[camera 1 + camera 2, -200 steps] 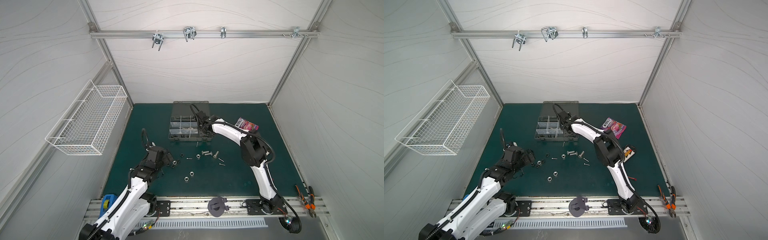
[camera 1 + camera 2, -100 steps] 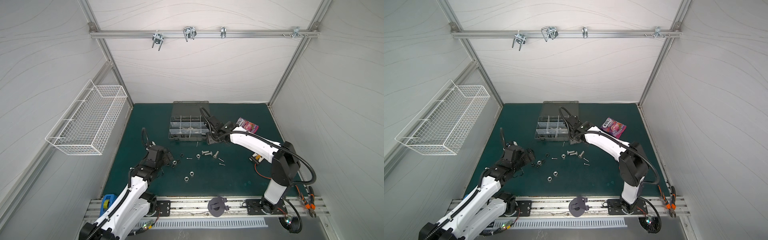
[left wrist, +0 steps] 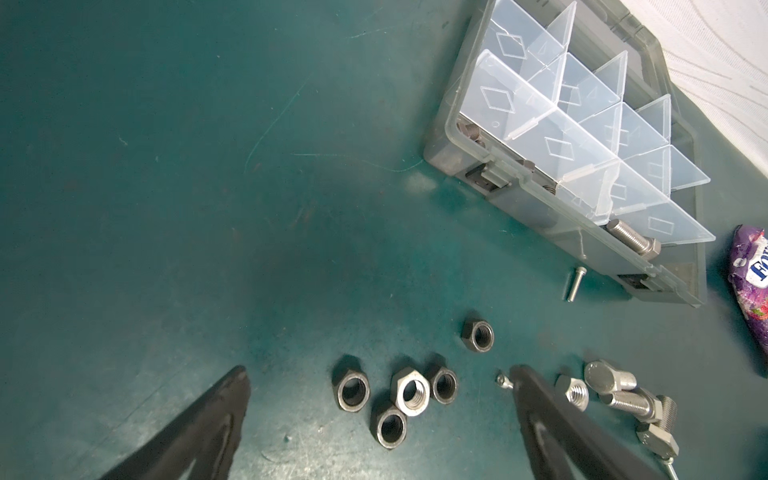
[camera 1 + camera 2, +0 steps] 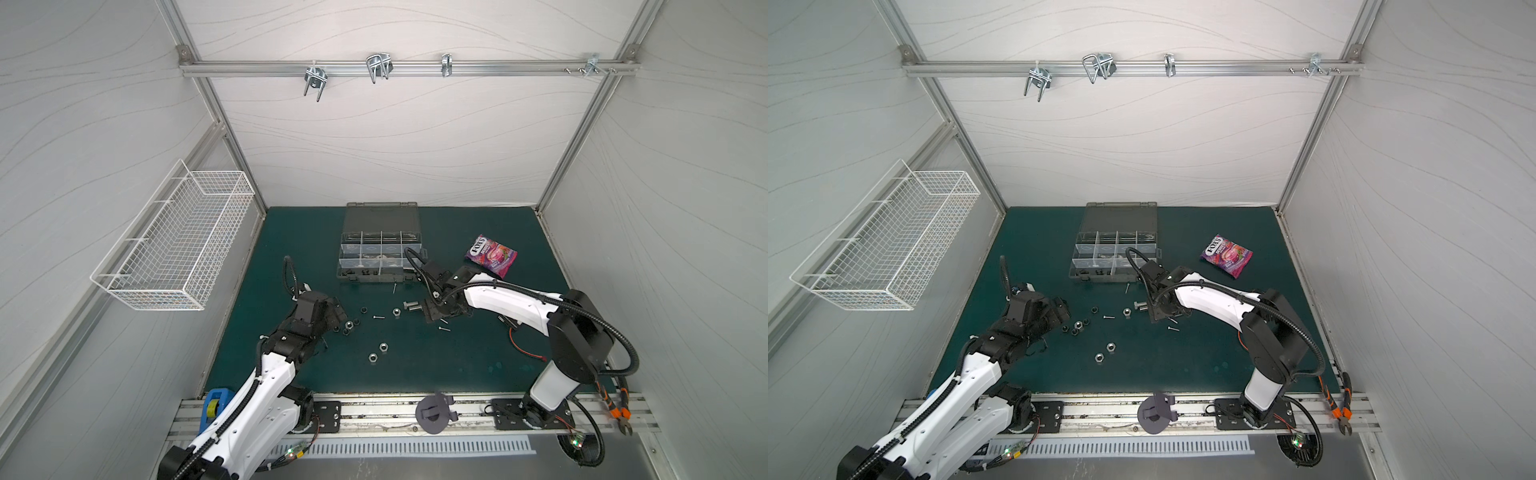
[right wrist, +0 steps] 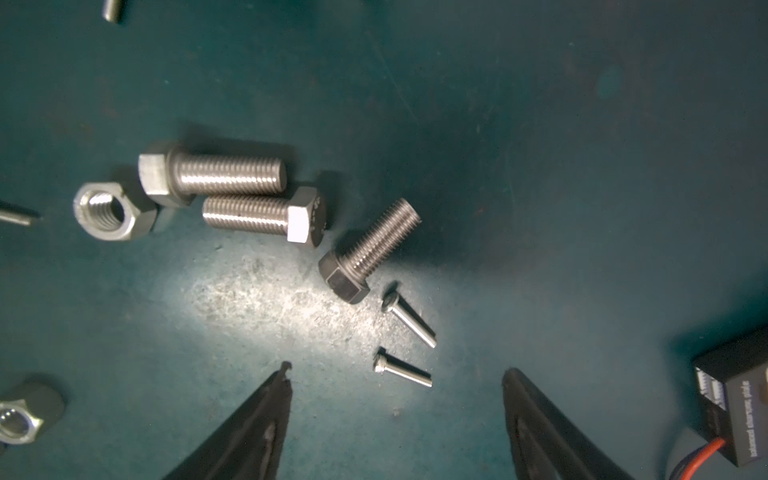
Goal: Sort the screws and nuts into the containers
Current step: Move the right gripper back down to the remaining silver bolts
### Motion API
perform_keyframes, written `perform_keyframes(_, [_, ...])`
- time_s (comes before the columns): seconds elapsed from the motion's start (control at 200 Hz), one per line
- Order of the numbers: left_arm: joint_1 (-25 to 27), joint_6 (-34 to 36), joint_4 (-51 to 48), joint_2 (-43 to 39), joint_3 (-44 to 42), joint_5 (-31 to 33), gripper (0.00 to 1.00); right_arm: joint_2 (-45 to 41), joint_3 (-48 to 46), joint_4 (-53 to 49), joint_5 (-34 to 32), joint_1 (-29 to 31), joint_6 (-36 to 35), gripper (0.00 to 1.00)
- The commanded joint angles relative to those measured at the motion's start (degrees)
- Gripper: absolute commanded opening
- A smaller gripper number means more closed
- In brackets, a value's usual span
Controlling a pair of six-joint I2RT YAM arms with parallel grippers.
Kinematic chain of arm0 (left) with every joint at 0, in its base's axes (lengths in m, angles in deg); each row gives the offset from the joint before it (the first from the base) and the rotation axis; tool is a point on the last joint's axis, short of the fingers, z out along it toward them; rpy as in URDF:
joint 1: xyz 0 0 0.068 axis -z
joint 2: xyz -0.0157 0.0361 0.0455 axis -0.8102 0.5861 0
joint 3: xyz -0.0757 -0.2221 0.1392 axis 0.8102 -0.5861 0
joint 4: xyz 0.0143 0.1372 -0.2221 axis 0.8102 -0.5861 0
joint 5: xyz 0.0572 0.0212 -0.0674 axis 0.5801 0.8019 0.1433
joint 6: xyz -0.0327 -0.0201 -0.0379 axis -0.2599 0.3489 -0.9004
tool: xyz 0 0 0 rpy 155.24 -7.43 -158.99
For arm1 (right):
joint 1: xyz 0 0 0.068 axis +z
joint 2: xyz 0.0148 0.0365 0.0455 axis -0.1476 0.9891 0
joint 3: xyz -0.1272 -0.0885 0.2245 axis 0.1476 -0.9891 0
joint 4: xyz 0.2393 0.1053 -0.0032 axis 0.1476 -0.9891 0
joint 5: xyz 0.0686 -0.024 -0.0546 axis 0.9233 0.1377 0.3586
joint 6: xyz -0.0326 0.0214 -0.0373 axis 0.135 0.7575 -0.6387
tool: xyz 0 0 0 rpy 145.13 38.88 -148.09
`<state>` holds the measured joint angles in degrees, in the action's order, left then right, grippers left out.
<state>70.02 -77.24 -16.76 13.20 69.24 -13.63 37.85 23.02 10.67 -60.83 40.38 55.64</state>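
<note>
Hanging on the left wall was a white wire basket (image 4: 178,245). Next, the left gripper (image 3: 379,376) sat low over the green mat (image 3: 166,166), jaws spread fully and holding nothing. A cluster of nuts (image 3: 409,392), one silver among black, lay on the mat between its fingers. Behind the loose parts stood the grey case (image 4: 380,216), lid open, with one hex bolt (image 3: 631,237) in an end compartment of its containers (image 3: 557,141). Further right, three stout screws (image 5: 262,218) and two thin ones (image 5: 409,318) lay loose on the mat. The right gripper (image 5: 397,370) hung over the thin pair, jaws well apart and empty. A purple candy packet (image 4: 490,255) lay beyond.
</note>
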Motion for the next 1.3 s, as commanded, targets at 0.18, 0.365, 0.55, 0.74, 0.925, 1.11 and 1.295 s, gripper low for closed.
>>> perform_keyframes(0.18, [-0.2, -0.8, -0.3, -1.1, 1.8, 0.8, 0.99, 5.7, 1.2, 1.3, 1.4, 0.0, -1.9, 0.83])
perform_keyframes(0.365, [-0.2, -0.7, 0.2, -0.4, 1.7, 0.7, 0.99, 7.6, 1.1, 2.7, 2.1, -1.9, -1.8, 0.83])
perform_keyframes(0.55, [-0.2, -1.0, 0.9, 0.7, 1.8, 0.2, 0.99, 9.6, 1.0, 4.2, 2.2, -3.8, -1.9, 0.83])
perform_keyframes(0.74, [-0.2, -0.9, 1.2, 1.0, 1.9, 0.0, 0.99, 12.1, 1.7, 5.6, 2.4, -5.3, -1.4, 0.81])
perform_keyframes(0.925, [-0.2, -0.7, 1.3, 1.3, 2.1, 0.1, 0.99, 14.0, 3.0, 6.8, 2.9, -6.6, -1.1, 0.78])
perform_keyframes(1.11, [-0.2, -0.8, 1.4, 1.6, 2.1, 0.0, 0.99, 15.1, 3.9, 7.7, 3.4, -7.0, -1.1, 0.75])
perform_keyframes(1.295, [-0.2, -0.8, 1.5, 1.8, 2.1, -0.1, 0.99, 16.5, 4.7, 7.5, 3.7, -7.0, -1.5, 0.71])
